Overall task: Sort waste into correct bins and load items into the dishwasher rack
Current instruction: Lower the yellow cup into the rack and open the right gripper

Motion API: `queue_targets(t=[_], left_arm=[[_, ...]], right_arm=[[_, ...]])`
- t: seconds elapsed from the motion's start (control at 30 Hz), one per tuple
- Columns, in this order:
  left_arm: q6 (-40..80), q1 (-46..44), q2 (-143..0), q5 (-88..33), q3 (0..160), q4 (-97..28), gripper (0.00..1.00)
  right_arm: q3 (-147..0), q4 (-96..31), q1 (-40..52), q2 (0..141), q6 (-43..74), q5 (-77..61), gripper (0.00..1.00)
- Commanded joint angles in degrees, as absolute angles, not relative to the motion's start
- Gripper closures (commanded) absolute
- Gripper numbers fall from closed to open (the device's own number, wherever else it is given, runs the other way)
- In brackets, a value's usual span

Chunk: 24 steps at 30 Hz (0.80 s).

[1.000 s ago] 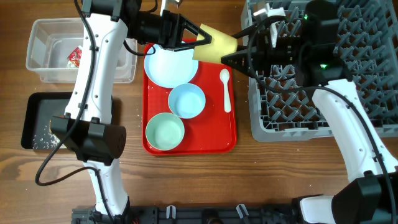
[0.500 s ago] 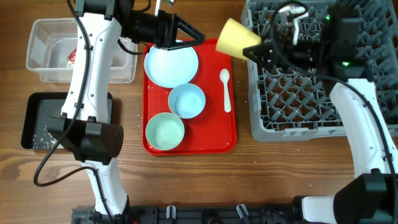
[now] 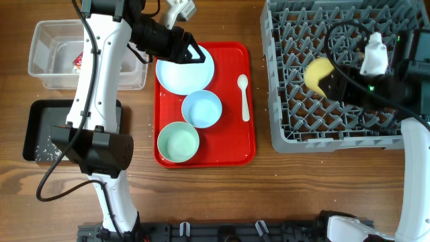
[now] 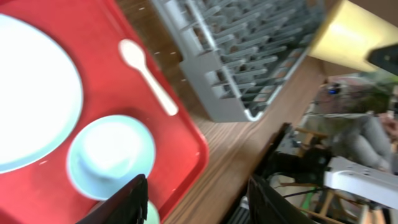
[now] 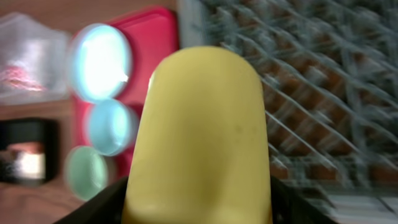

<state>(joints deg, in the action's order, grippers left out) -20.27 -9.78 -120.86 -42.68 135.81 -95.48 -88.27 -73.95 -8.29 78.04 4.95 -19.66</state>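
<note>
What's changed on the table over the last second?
The right pincer carried the yellow cup rightward, from above the red tray to over the dishwasher rack, still gripping it. The left pincer, open, drew back left over the plate. Plate, blue bowl, green bowl and spoon stayed put.

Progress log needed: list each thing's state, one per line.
yellow cup, gripped in right claw, over the dishwasher rack
left claw, open, empty
pale blue plate, empty, on red tray
small blue bowl, upright, empty
pale green bowl, upright, empty
white spoon, lying on red tray
clear tub, holds red-and-white wrapper
black tray, holds rice grains
</note>
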Motion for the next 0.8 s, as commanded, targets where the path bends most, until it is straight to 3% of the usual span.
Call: queue_targets(t=[0.0,0.3,0.7,0.73,0.77], left_arm=[[-20.6,-9.6,-121.3,-37.8,135.9,-95.2,0.50],[-20.6,-9.6,-121.9,-37.8,133.8,-92.8,0.51],[-20.6,-9.6,-121.9,-37.8,130.4,-92.1,0.51],[-20.6,-9.6,-121.9,-37.8,130.4,-92.1,0.51],[-20.6,-9.6,-121.9,-37.8,130.4,-92.1,0.51]], right_arm=[[-89.2,-77.8,-8.3,78.8,7.2,-6.5,0.48],[-89.1,-85.6,-5.8,90.4,9.2,-2.4,0.48],[-88.4,-85.8,-3.6,101.9,9.3,-2.3,0.44],[-88.1,-85.5,-3.6,102.4,9.3,-2.3,0.41],[-87.9,-85.4,-3.6,102.7,9.3,-2.4,0.31]])
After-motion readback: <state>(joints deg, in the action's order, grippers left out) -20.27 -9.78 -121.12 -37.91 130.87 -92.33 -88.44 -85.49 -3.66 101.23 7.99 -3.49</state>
